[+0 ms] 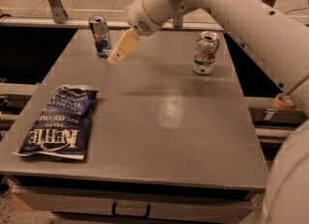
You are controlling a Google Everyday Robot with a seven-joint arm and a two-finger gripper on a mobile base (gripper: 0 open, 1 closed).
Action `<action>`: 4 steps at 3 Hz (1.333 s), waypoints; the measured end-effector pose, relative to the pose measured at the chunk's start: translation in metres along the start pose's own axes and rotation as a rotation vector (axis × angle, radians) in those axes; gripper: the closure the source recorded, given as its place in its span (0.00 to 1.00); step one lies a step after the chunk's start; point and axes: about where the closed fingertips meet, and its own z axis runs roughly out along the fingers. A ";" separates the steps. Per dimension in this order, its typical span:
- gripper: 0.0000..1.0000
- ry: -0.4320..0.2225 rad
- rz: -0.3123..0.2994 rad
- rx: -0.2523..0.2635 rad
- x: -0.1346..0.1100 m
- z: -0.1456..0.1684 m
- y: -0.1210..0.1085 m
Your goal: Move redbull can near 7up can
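The redbull can [100, 35], slim and blue-and-silver, stands upright at the far left of the grey table [159, 117]. The 7up can [205, 52], wider, dented, white with green markings, stands at the far right. My gripper [117, 55] hangs from the white arm just right of the redbull can, close to it but apart from it, holding nothing. It is well left of the 7up can.
A dark blue Kettle chip bag [59, 122] lies flat at the front left of the table. My white arm [251, 20] crosses the upper right and right edge of the view. A roll of tape [283, 101] sits off the table's right side.
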 end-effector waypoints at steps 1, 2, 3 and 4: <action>0.00 -0.066 0.073 0.037 -0.025 0.033 -0.015; 0.00 -0.112 0.112 0.076 -0.046 0.063 -0.032; 0.00 -0.129 0.148 0.115 -0.052 0.087 -0.050; 0.00 -0.113 0.175 0.141 -0.043 0.101 -0.065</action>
